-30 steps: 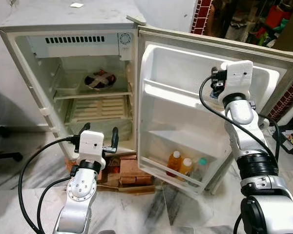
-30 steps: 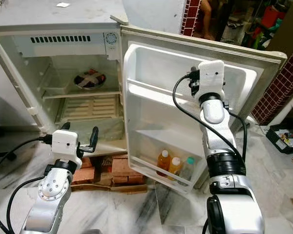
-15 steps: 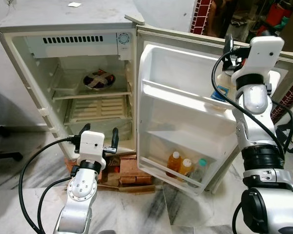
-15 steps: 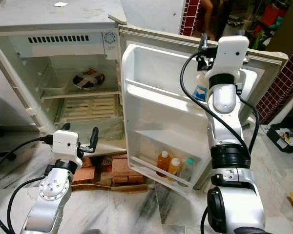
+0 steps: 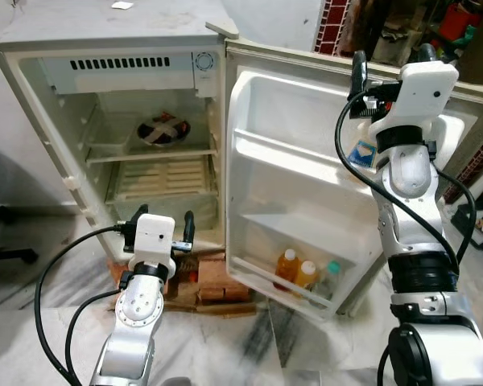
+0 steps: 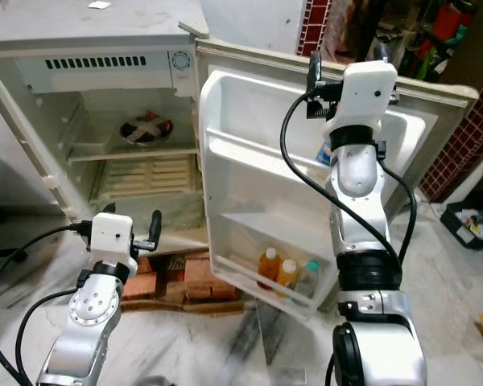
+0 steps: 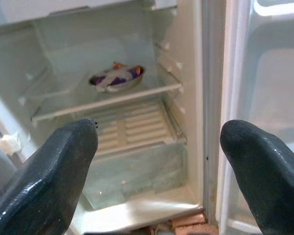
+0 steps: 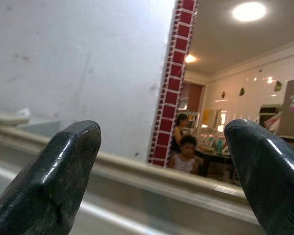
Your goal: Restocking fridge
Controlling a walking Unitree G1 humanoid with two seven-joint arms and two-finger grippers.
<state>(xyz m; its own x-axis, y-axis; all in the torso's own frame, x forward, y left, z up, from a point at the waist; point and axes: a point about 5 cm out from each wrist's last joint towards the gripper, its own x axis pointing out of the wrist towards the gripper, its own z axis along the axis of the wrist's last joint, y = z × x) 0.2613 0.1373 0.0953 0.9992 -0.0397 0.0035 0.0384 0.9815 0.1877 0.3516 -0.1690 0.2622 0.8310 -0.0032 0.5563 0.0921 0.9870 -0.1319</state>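
The small fridge stands open with its door swung to the right. A white container with a blue label sits in the upper door shelf, partly hidden behind my right arm. Two orange bottles and a green-capped clear bottle stand in the bottom door shelf. A bowl rests on the upper inner shelf. My right gripper is open and empty, raised at the door's top edge. In front of the fridge, low down, my left gripper is open and empty.
Bricks lie under the fridge front on the marble floor. A red-tiled pillar and clutter stand behind the door. Two people are far off in a room beyond. A dark chair base is at the left.
My right gripper has risen from the upper door shelf to the door's top edge, leaving the blue-labelled container in the shelf. The left arm has hardly moved.
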